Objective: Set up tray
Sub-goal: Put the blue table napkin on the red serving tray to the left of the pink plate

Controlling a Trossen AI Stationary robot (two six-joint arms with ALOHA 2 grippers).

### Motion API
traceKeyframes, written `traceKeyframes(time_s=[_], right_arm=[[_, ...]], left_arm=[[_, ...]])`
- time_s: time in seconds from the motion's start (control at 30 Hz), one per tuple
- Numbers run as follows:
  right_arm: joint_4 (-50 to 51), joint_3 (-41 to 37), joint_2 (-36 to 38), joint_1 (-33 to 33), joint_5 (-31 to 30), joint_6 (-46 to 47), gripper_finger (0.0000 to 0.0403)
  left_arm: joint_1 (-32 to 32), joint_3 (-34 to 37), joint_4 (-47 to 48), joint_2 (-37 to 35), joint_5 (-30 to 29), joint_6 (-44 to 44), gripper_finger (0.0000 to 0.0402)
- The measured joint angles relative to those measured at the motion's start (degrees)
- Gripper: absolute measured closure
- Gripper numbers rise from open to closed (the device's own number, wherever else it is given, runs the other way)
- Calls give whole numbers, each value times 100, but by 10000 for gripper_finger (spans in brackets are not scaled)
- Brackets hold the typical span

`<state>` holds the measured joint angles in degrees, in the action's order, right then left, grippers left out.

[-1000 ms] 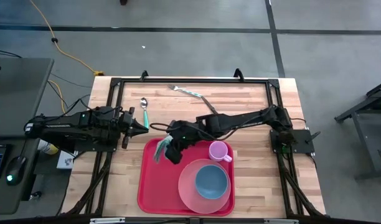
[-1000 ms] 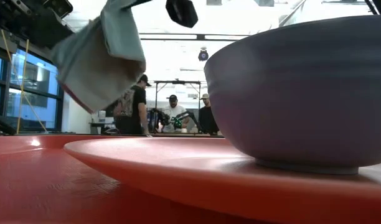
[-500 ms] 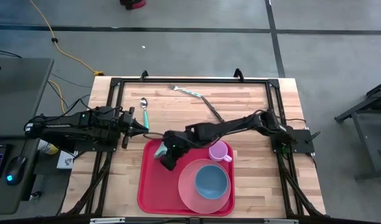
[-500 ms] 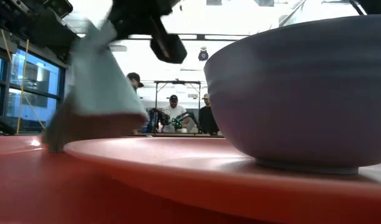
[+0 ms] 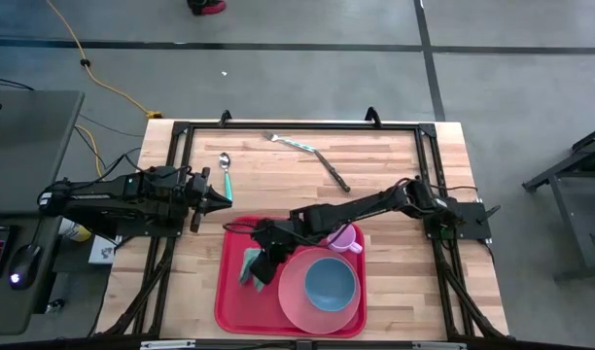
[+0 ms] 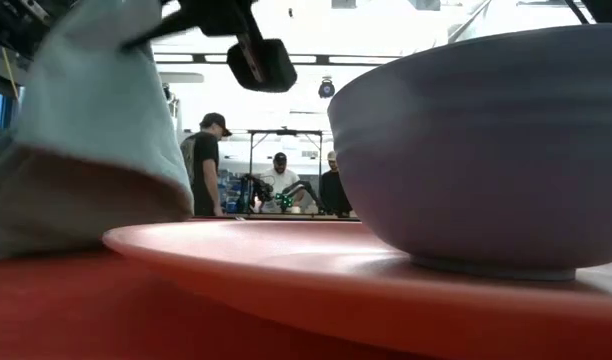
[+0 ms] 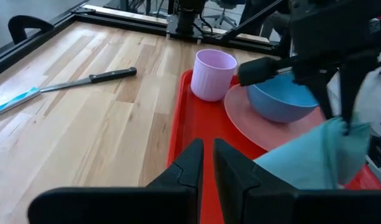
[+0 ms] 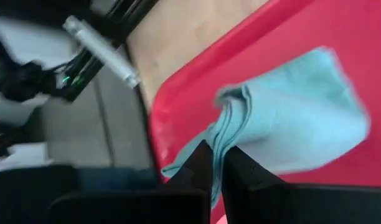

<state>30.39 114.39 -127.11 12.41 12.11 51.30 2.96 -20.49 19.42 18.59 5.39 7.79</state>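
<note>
The right gripper (image 5: 262,259) is clamped on a pale teal cloth (image 5: 251,264), which hangs from the fingers onto the left part of the tray (image 5: 231,309), beside the pink plate (image 5: 296,301). The tray lies straight below this gripper, its long side running across the table's near edge; the left gripper (image 5: 223,198) waits over bare wood just beyond the tray's far-left corner, fingers nearly together on nothing. The right wrist view shows the pinched fold (image 8: 228,134); the low view shows the cloth's hem (image 6: 86,200) resting low on the tray.
</note>
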Motion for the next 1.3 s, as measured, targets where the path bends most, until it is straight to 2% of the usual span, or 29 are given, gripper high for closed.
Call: traceKeyframes(time_s=[0.2, 0.4, 0.57, 0.73, 1.3], right_arm=[[278, 0, 3, -144, -725, -11, 403], [754, 0, 16, -97, -896, 220, 403], [962, 0, -1, -91, -203, 383, 403], [689, 0, -19, -62, 162, 418, 403], [249, 0, -24, -67, 437, 264, 402]], left_arm=[[0, 0, 2, 1, 9, 0, 334], [2, -2, 4, 2, 13, 0, 334], [0, 0, 4, 2, 17, 2, 334], [1, 0, 4, 1, 24, 0, 334], [1, 0, 4, 2, 273, 61, 334]])
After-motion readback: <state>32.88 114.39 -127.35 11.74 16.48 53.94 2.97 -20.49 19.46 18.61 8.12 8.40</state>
